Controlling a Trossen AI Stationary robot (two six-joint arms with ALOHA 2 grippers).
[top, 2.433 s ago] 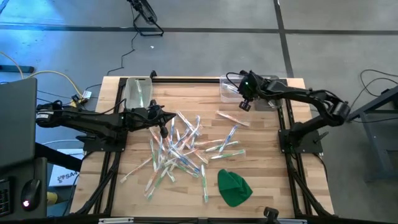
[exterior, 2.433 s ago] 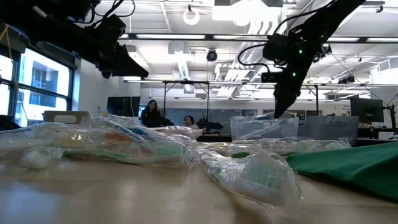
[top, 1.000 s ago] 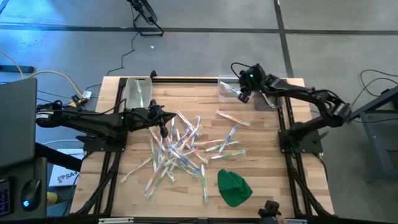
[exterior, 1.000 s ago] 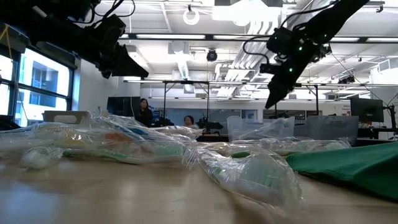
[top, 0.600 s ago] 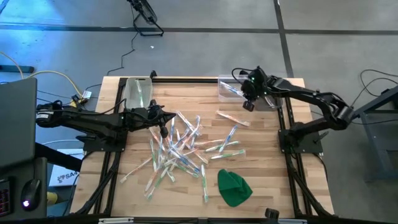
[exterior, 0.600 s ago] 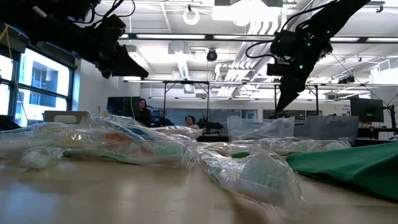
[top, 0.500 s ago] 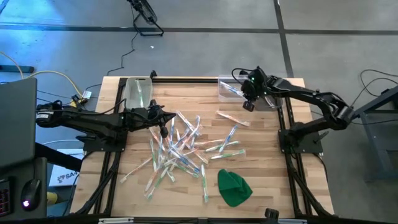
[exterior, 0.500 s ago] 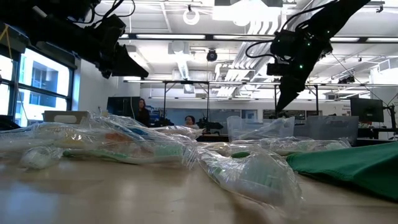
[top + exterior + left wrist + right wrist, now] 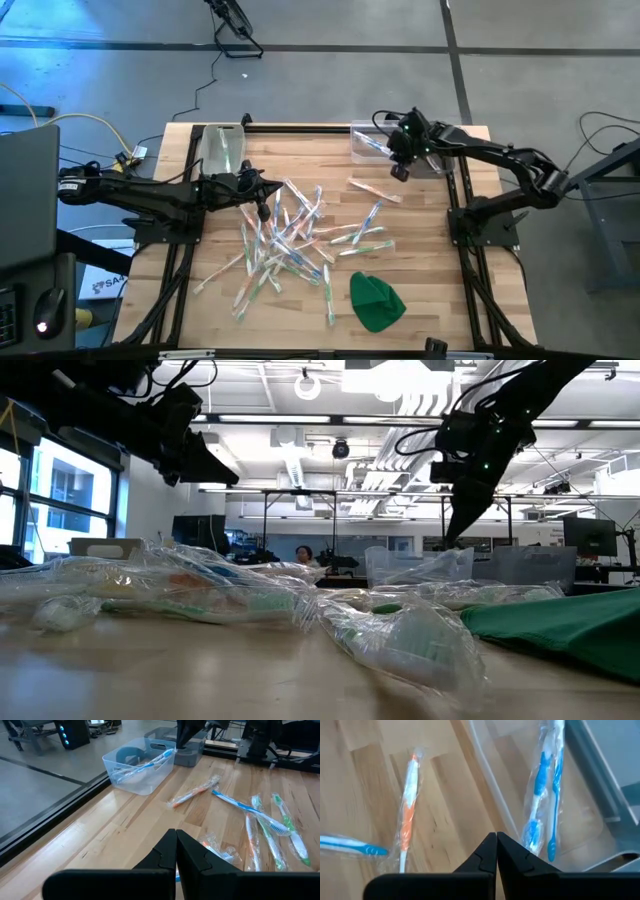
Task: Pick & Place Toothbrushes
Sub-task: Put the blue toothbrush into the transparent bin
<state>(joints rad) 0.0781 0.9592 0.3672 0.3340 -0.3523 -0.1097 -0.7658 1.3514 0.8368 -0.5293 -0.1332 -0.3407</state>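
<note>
The wooden table runs off the bottom of the high view, and in the low view crinkled wrapping in front hides most of what lies behind. The heap of toothbrushes at the table's middle overlaps too much to count: thin pale sticks in clear sleeves with green, blue, orange or pink accents. One green cloth lump sits near the front edge. Two clear bins stand at the far edge: the left bin, contents unclear, and the right bin, holding two blue toothbrushes. One orange toothbrush lies just beside it. The right gripper hangs at that bin, fingers pressed together on nothing; the left gripper, likewise closed and empty, waits over the heap's edge.
</note>
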